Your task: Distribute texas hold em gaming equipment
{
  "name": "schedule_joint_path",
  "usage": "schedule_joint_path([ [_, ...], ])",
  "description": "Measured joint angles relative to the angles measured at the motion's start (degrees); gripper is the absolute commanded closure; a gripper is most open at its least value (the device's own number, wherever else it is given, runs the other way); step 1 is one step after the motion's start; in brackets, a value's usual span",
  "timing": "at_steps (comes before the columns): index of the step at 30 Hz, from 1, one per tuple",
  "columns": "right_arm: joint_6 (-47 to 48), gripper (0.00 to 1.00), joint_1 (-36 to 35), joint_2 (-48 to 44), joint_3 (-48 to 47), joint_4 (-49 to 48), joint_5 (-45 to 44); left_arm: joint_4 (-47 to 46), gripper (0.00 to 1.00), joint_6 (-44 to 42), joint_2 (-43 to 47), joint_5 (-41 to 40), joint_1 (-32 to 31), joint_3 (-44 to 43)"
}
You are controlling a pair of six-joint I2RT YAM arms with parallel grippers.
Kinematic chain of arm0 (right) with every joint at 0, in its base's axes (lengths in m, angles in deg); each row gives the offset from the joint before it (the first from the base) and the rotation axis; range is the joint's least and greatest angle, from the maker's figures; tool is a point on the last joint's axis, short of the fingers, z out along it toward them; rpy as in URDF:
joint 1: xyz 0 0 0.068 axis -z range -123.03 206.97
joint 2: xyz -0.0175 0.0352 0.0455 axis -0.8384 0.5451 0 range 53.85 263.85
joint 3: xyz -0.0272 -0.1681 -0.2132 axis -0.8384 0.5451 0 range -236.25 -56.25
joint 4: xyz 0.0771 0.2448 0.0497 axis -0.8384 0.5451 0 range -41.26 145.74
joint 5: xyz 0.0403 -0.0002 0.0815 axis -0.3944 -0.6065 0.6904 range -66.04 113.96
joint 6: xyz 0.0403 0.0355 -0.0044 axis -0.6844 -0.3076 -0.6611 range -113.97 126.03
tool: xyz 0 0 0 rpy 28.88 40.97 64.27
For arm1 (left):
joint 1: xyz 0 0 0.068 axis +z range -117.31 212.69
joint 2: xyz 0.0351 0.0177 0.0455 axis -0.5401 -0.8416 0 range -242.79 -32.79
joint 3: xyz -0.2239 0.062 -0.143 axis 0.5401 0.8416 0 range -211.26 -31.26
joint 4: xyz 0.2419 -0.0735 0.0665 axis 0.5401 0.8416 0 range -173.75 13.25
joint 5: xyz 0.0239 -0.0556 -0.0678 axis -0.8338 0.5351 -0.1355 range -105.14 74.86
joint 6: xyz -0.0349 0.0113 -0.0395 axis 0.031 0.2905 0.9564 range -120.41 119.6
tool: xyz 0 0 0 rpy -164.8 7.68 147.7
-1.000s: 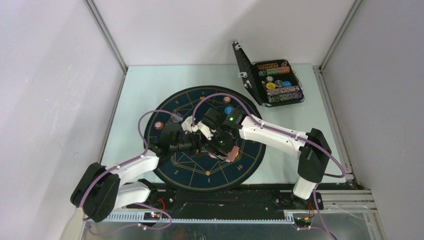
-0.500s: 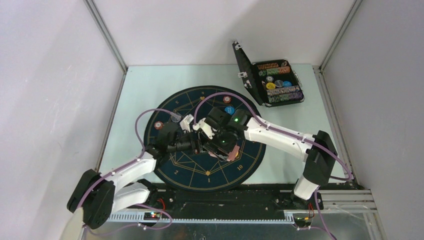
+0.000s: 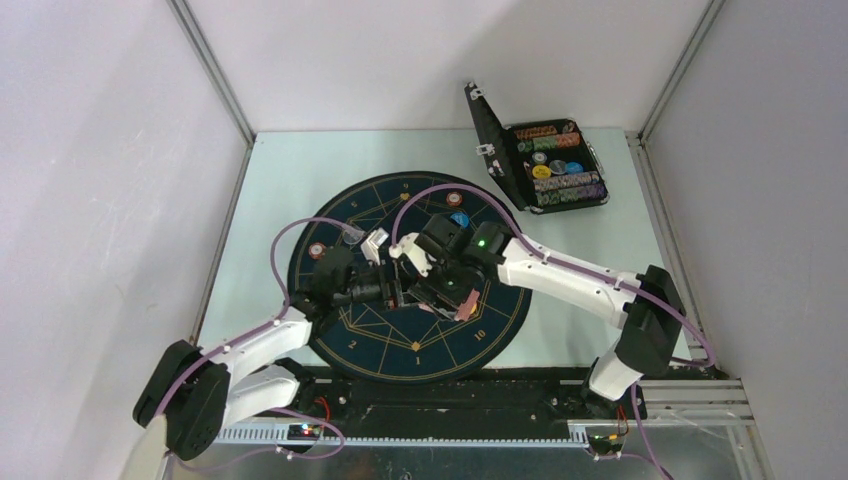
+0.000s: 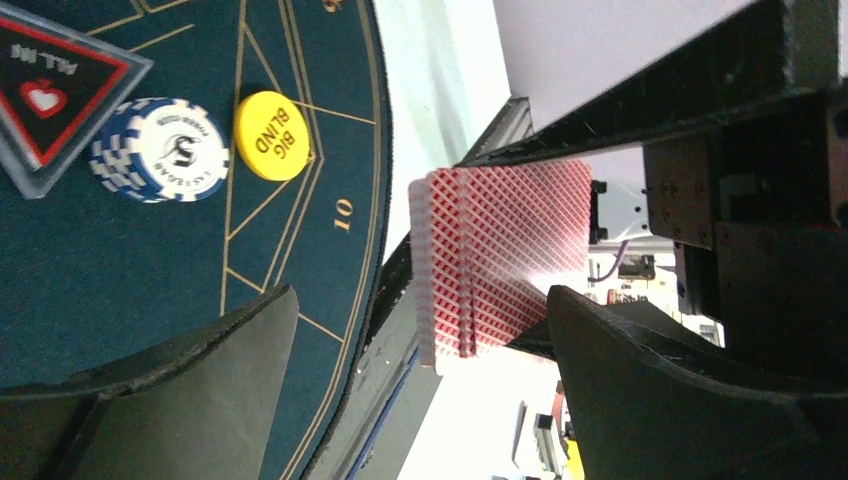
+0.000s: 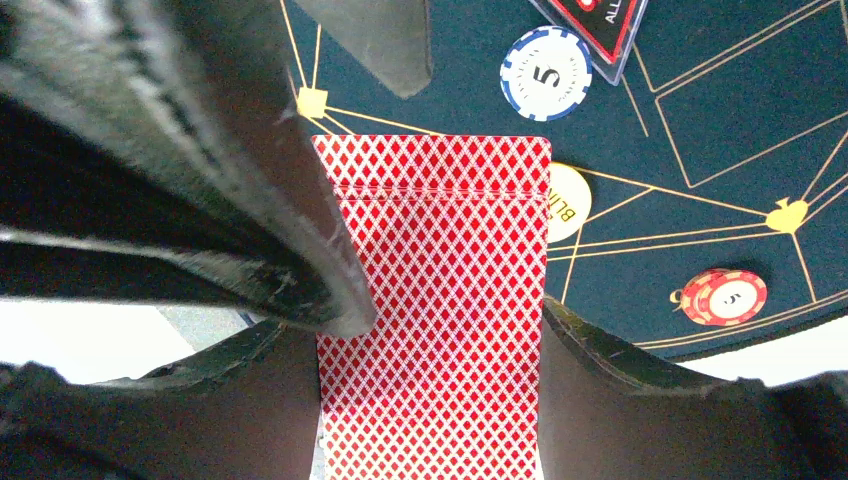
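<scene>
My right gripper (image 5: 430,400) is shut on a deck of red-backed playing cards (image 5: 440,290), its fingers pressing the deck's two long sides. The top card is slid forward a little. In the top view the deck (image 3: 463,305) hangs over the mat (image 3: 440,350) below my right gripper (image 3: 447,292). My left gripper (image 4: 420,380) is open, and the deck's red back faces it ahead between its wide fingers. One left finger (image 5: 230,200) lies over the deck's left edge. On the mat lie a blue-white chip (image 4: 160,150), a yellow Big Blind disc (image 4: 272,135) and a triangular All In marker (image 4: 50,90).
A black hinged case (image 3: 545,165) with rows of chips stands open at the back right. Red chips (image 3: 317,251) (image 3: 454,198) and a blue disc (image 3: 459,219) lie on the round dark-blue mat. Both arms cross over the mat's middle.
The left gripper's fingers have spread wider. The right gripper has shifted slightly to the right over the mat, the deck staying in the right gripper.
</scene>
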Motion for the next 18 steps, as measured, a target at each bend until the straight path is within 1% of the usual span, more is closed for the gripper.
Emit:
schedule_joint_path([
  [5,-0.2,1.00,0.0,-1.1,1.3,-1.5,0.3,-3.7,0.04,0.2,0.0,2.0,0.0,0.6],
  [10,-0.3,1.00,0.0,-1.6,1.8,-2.1,0.4,-4.3,0.07,-0.3,0.0,2.5,0.0,0.7],
  [18,-0.3,1.00,-0.2,-3.6,3.8,-4.6,0.5,-5.6,0.08,-0.2,-0.1,3.5,-0.1,0.7],
])
